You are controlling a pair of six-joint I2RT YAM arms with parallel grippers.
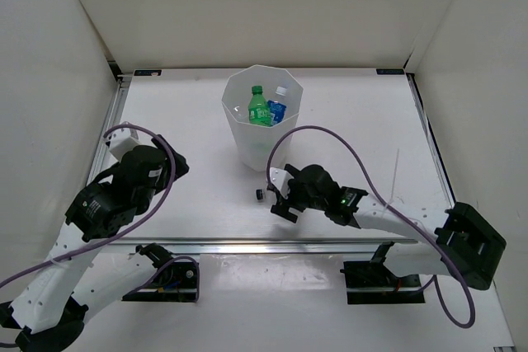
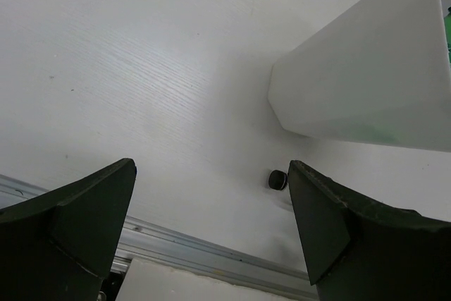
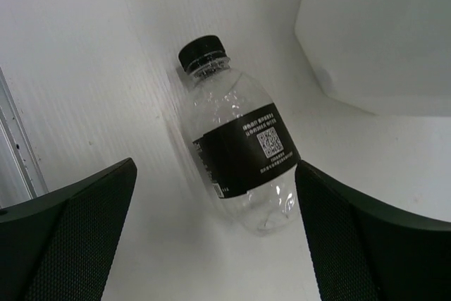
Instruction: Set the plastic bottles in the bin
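Right wrist view: short clear bottle with a black label and black cap (image 3: 239, 151) lies on its side on the white table (image 1: 363, 121), cap pointing away from the camera, just beside the base of the bin (image 3: 380, 33) but apart from it. Your right gripper (image 3: 215, 174) hangs over this bottle with its jaws spread wide, one finger on each side; neither finger touches the plastic. From the top external view you see only the black cap of this bottle, poking out from under the gripper near the front of the bin. The bin stands upright at mid-table towards the back, and inside it you can make out a green bottle (image 1: 259, 106) and a clear bottle with a blue label (image 1: 278, 108) side by side. Your left gripper (image 2: 211, 174) is also open and holds nothing; it sits to the left, well apart from the bin, above bare table. An aluminium rail (image 1: 247, 245) runs along the near edge.
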